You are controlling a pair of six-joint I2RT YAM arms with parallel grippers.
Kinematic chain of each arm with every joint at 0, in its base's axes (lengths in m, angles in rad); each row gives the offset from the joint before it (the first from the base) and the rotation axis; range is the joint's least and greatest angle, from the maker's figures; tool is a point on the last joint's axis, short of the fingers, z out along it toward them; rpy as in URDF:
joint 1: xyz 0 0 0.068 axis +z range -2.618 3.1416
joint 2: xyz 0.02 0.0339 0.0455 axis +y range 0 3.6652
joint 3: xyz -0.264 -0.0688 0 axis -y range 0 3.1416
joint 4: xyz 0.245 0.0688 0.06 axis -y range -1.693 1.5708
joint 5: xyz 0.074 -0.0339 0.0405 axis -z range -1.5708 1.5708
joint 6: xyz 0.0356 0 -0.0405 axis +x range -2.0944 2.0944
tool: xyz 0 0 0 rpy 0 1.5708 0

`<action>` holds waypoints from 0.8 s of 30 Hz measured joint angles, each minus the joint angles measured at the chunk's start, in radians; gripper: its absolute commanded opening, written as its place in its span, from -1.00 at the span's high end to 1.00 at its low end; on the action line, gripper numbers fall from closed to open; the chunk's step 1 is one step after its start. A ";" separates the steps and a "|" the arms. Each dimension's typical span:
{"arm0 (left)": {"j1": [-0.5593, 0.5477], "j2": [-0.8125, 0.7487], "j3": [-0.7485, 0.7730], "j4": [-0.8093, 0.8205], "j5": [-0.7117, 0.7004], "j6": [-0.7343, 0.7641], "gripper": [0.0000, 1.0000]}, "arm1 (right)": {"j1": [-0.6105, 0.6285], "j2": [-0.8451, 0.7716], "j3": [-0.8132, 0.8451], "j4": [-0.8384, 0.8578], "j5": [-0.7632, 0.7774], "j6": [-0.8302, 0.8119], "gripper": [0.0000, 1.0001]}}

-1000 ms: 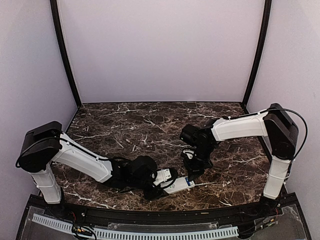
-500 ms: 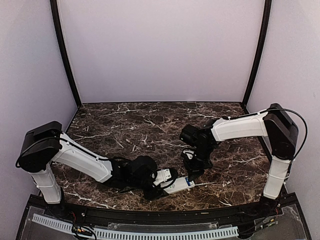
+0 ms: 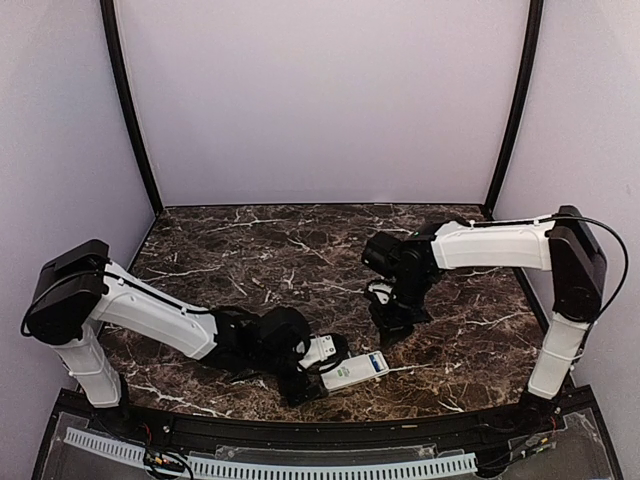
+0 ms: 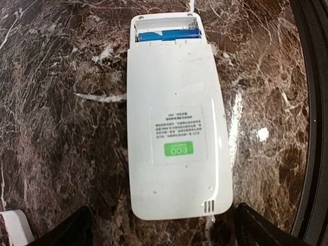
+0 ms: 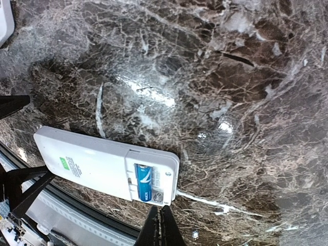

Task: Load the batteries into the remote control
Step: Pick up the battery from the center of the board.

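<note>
The white remote control lies back up on the marble, its battery compartment open at the far end. A blue battery sits in that compartment, also seen as a blue battery next to a bare slot with a metal contact. My left gripper is open, its dark fingers standing off both sides of the remote's near end without touching it. My right gripper is shut on nothing, its tips just off the compartment end of the remote. In the top view, left gripper, right gripper.
A small white piece lies just outside the left finger, seen also as a white piece. The black rail of the table's near edge runs close beside the remote. Dark marble table stretches behind both arms.
My left gripper has opened and let go of the remote, which now lies flat. My right gripper has pulled up and back from the remote's compartment end, staying shut.
</note>
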 measured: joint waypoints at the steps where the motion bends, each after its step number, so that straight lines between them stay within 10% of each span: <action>1: 0.000 -0.013 0.000 -0.025 0.000 0.002 -0.95 | -0.003 -0.007 0.003 -0.004 0.004 -0.004 0.94; 8: 0.045 -0.206 0.013 -0.100 0.039 -0.021 -0.96 | -0.015 -0.026 0.040 -0.029 0.036 -0.022 0.82; 14: 0.305 -0.370 0.115 -0.139 0.046 -0.198 -0.86 | -0.027 -0.054 0.069 -0.024 0.093 -0.034 0.72; 24: 0.556 -0.221 0.198 -0.317 -0.153 -0.513 -0.69 | -0.028 -0.020 0.231 0.056 0.149 -0.090 0.62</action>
